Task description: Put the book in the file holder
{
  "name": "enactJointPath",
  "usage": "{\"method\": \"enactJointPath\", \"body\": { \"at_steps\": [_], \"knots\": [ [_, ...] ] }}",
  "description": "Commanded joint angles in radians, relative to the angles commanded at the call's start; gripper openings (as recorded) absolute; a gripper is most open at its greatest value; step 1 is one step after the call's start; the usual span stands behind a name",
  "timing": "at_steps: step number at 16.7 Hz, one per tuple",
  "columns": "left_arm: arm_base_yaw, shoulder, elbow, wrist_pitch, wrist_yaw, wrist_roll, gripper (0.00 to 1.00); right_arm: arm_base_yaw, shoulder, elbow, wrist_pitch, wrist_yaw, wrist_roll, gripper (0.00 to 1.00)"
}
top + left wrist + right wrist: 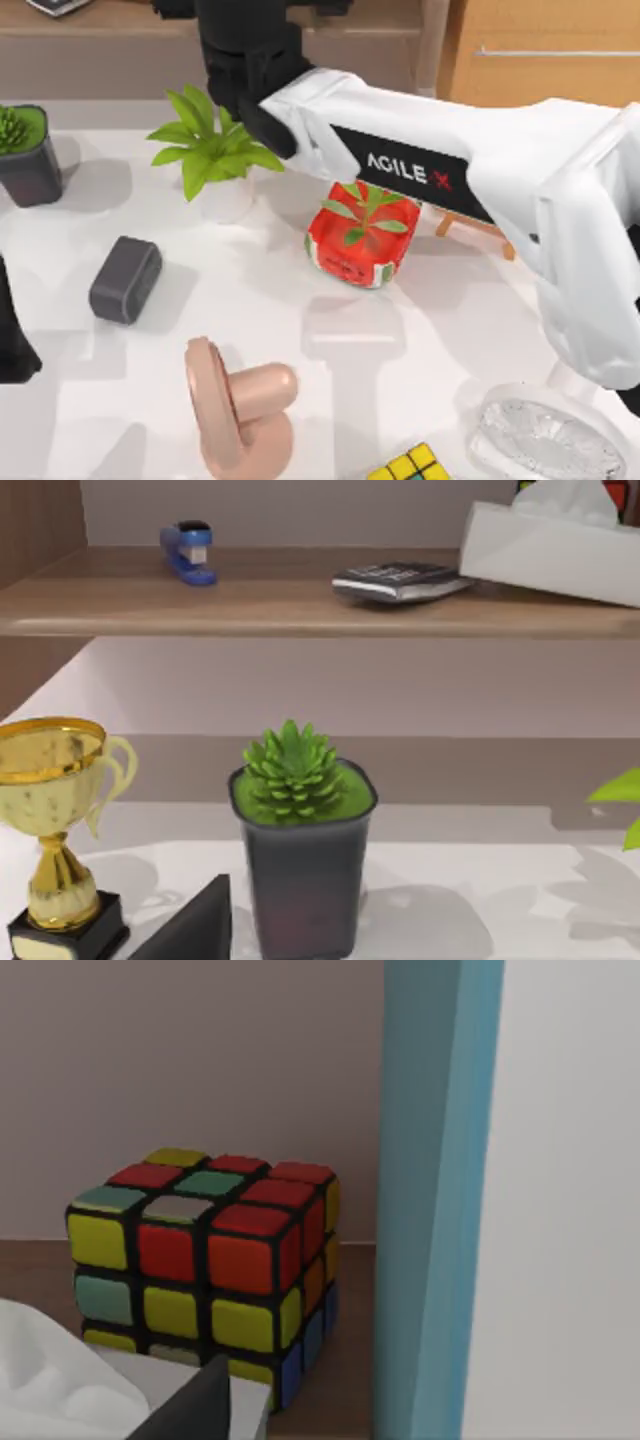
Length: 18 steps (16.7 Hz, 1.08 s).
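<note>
The book (520, 1200) stands upright very close to my right wrist camera, a white cover with a teal-blue edge (430, 1200). It is on a brown shelf beside a Rubik's cube (200, 1270). My right arm reaches across the table to the back shelf, and its dark gripper (240, 50) is at the far edge. One dark finger (200, 1405) shows just short of the book. The file holder is out of view. My left arm (12, 340) is parked at the table's left edge.
On the table stand a red pot with a plant (355, 240), a leafy plant (215, 160), a dark pot (25, 150), a grey block (125, 280), a pink object (240, 400) and a clear dish (545, 440). A gold trophy (55, 820) stands near the left gripper.
</note>
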Motion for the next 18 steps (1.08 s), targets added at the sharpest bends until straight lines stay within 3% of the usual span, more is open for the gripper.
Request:
{"method": "enactJointPath", "body": {
  "at_steps": [13, 18],
  "knots": [
    [0.0, 0.0, 0.0, 0.0, 0.0, 0.0, 1.0, 0.0, 0.0, 0.0, 0.0, 0.0, 0.0, 0.02],
    [0.0, 0.0, 0.0, 0.0, 0.0, 0.0, 1.0, 0.0, 0.0, 0.0, 0.0, 0.0, 0.0, 0.0]
  ]
}}
